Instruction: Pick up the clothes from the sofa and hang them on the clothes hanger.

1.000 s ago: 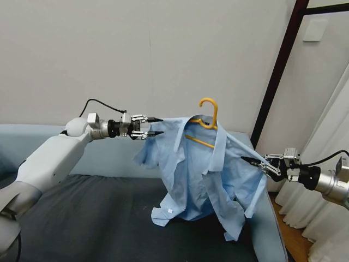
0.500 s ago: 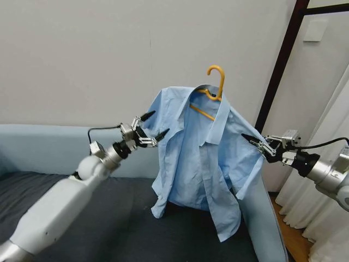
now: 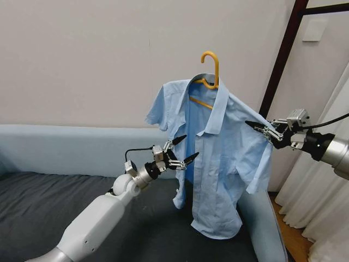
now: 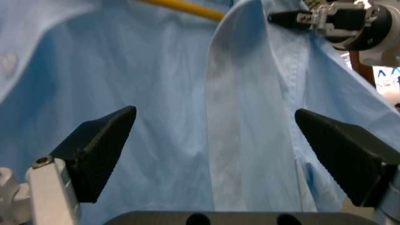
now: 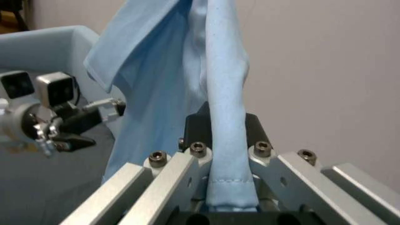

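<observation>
**Shirt on its hanger, held up by the right gripper, left fingers spread in front of it**

Head view: a light blue shirt (image 3: 221,158) hangs on a yellow hanger (image 3: 210,70), whose hook stands above the collar in front of the pale wall (image 3: 82,60). The shirt is up in the air over the right end of the blue sofa (image 3: 54,147), its hem above the dark seat cushion (image 3: 49,213). The right gripper (image 3: 255,127) reaches in from the right and pinches the shirt at its shoulder, at the top of the sleeve. The left gripper (image 3: 188,147) comes up from the lower left to the shirt's front edge at mid height. Its fingers are spread wide, the upper tip at the cloth and the lower tip pointing at the open front. Whether they touch the cloth I cannot tell.

Left wrist view: the two black fingers (image 4: 100,143) stand far apart, and nothing is gripped between them. The shirt's front fills the space beyond them, its button strip running down about midway between the two tips. The hanger's yellow bar crosses above, and the right gripper shows farther off at the shoulder.

Right wrist view: the fingers (image 5: 187,176) are closed on a narrow fold of the shirt, which rises straight up from between them. The left gripper shows farther off, beside the hanging cloth, with the sofa behind it.
</observation>
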{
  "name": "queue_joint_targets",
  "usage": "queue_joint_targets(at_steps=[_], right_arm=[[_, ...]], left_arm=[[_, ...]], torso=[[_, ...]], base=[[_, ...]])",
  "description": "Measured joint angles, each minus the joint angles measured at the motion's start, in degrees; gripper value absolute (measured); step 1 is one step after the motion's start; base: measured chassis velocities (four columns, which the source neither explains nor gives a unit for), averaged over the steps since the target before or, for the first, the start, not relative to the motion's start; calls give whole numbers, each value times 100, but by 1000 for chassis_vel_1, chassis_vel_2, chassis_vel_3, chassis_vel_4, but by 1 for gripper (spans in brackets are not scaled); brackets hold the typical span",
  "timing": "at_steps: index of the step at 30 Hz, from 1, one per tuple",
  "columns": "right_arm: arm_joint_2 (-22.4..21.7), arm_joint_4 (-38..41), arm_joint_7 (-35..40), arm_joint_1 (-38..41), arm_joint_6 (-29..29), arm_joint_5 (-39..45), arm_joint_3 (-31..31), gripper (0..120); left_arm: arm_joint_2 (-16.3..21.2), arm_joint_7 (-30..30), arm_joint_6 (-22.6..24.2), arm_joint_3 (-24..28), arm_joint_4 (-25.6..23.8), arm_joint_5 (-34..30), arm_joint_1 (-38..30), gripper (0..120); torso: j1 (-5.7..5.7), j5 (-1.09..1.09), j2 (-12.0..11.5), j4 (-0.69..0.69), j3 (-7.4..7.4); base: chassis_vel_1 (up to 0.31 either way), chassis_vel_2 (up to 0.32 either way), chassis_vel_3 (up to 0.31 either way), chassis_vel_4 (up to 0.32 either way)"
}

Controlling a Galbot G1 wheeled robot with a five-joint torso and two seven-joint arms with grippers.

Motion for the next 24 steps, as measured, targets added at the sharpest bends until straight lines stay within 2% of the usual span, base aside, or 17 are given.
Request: queue_joint_targets(at_steps=[5, 11, 13, 16, 21, 22, 24], right_arm=[[88, 3, -56, -4, 2, 31, 59, 2], [224, -7, -62, -17, 29, 13, 77, 2], [305, -19, -62, -35, 41, -32, 67, 2], [345, -27, -62, -49, 55, -59, 52, 2], [394, -65, -61, -59, 94, -90, 42, 2], [394, -65, -61, -59, 94, -90, 42, 2], [400, -100, -62, -59, 115, -101, 42, 2]], left_arm=[[-317, 137, 88, 56, 425, -10, -188, 99], [-537, 506, 175, 66, 796, -94, -272, 86], [-568, 666, 205, 62, 887, -162, -268, 75], [-568, 761, 242, 54, 917, -206, -263, 68], [-545, 1027, 406, 11, 958, -330, -267, 47], [-545, 1027, 406, 11, 958, -330, -267, 47], [-513, 1034, 434, -27, 957, -326, -303, 38]], torso=[[0, 0, 0, 0, 0], [0, 0, 0, 0, 0], [0, -1, 0, 0, 0], [0, 0, 0, 1, 0], [0, -2, 0, 1, 0], [0, -2, 0, 1, 0], [0, -2, 0, 1, 0]], base=[[0, 0, 0, 0], [0, 0, 0, 0], [0, 0, 0, 0], [0, 0, 0, 0], [0, 0, 0, 0], [0, 0, 0, 0], [0, 0, 0, 0]])
